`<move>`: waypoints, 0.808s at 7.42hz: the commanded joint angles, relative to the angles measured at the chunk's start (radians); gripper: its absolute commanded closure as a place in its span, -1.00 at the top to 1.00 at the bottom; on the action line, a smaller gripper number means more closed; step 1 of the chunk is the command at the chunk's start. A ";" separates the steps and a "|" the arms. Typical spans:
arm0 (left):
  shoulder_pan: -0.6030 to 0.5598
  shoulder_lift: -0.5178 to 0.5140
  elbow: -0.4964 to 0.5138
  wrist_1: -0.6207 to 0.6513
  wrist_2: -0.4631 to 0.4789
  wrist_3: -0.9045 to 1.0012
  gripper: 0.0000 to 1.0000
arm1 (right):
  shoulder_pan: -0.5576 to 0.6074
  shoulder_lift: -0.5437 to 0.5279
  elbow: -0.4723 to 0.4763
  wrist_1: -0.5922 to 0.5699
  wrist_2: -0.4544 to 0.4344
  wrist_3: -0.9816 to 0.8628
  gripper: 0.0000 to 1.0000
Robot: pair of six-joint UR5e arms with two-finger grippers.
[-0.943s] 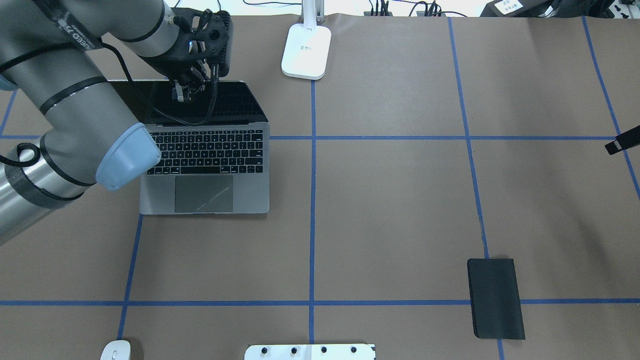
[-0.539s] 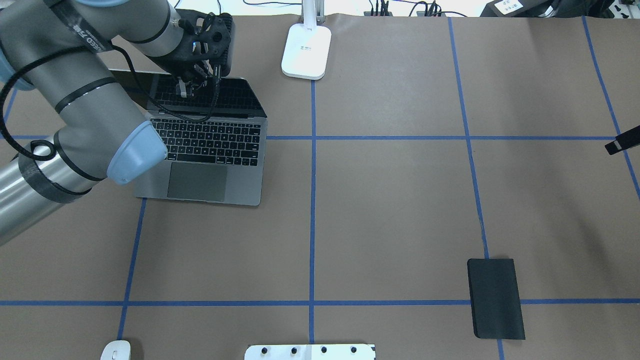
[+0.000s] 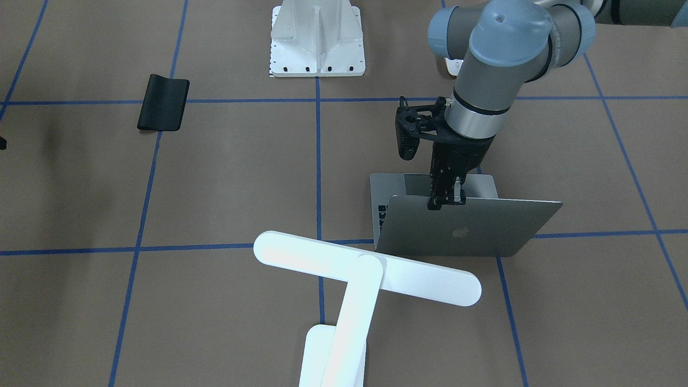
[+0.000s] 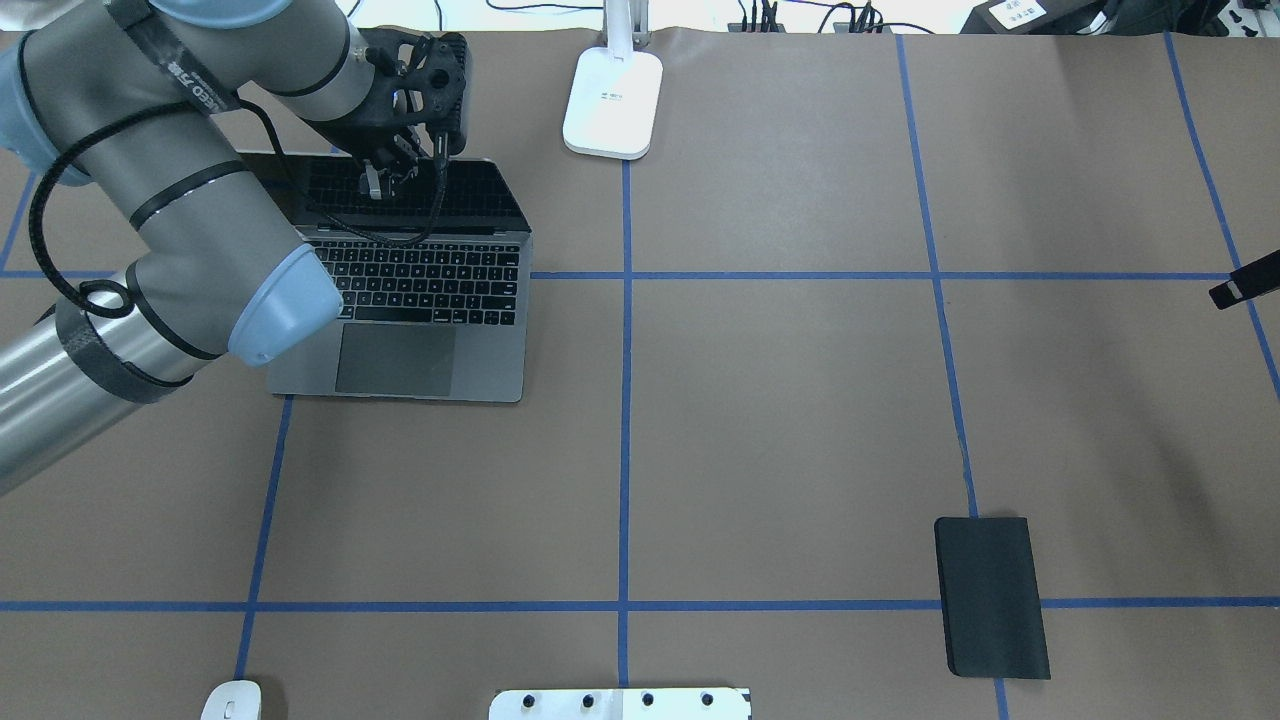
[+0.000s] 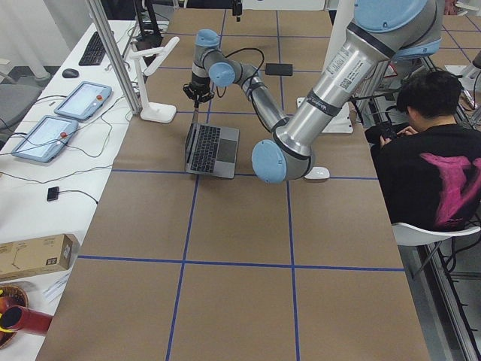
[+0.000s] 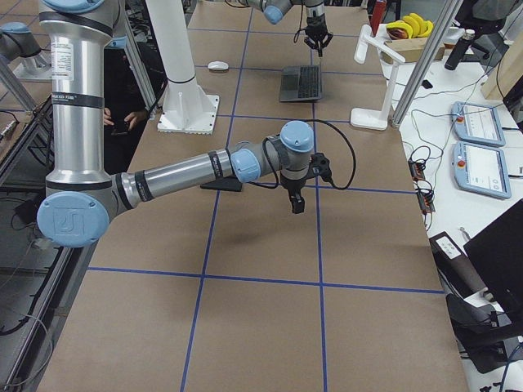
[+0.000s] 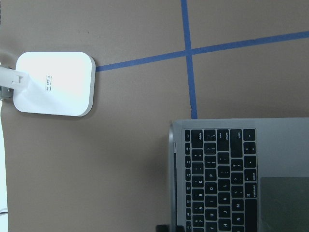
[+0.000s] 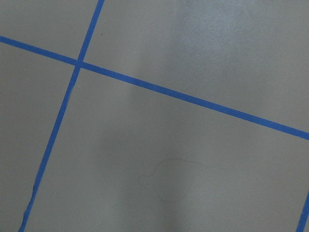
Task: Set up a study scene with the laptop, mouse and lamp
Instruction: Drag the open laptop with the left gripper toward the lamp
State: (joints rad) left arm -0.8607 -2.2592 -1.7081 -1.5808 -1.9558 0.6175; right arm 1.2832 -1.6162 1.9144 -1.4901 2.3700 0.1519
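Observation:
The grey laptop (image 4: pixel 395 360) stands open at the table's far left. Its lid with the logo (image 3: pixel 467 231) faces the front camera. My left gripper (image 3: pixel 446 201) is shut on the lid's top edge, also seen from overhead (image 4: pixel 378 183). The left wrist view shows the keyboard (image 7: pixel 222 179) and the lamp's base (image 7: pixel 54 83). The white lamp (image 3: pixel 365 267) stands just right of the laptop, base at the far edge (image 4: pixel 613 103). The white mouse (image 4: pixel 232 700) lies at the near left edge. My right gripper (image 6: pixel 296 202) hovers over bare table at the right; only a tip shows overhead (image 4: pixel 1240 290), and I cannot tell its state.
A flat black pad (image 4: pixel 990 597) lies at the near right. A white metal pedestal (image 3: pixel 317 37) stands at the near middle edge. An operator (image 5: pixel 428 150) sits beside the table. Blue tape lines cross the brown surface.
The laptop's base has slid toward the far edge and turned a little, and the lid stands steeper. My left gripper has stayed on the lid's top edge. The right side has not changed.

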 commanded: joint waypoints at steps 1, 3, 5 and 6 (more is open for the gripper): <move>0.000 0.004 0.005 -0.002 0.000 -0.039 -0.67 | 0.001 -0.001 0.002 0.001 0.000 0.000 0.98; 0.000 0.006 0.002 -0.002 0.000 -0.039 -0.55 | 0.001 0.001 0.003 -0.001 0.000 0.000 0.98; -0.004 0.006 -0.022 -0.002 0.000 -0.039 0.25 | 0.001 0.005 0.000 -0.001 0.000 0.000 0.99; -0.026 0.006 -0.056 0.004 -0.003 -0.039 0.43 | 0.002 0.018 0.006 0.001 0.002 -0.002 0.99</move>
State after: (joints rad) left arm -0.8685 -2.2535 -1.7316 -1.5818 -1.9565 0.5784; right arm 1.2844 -1.6093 1.9170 -1.4907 2.3703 0.1515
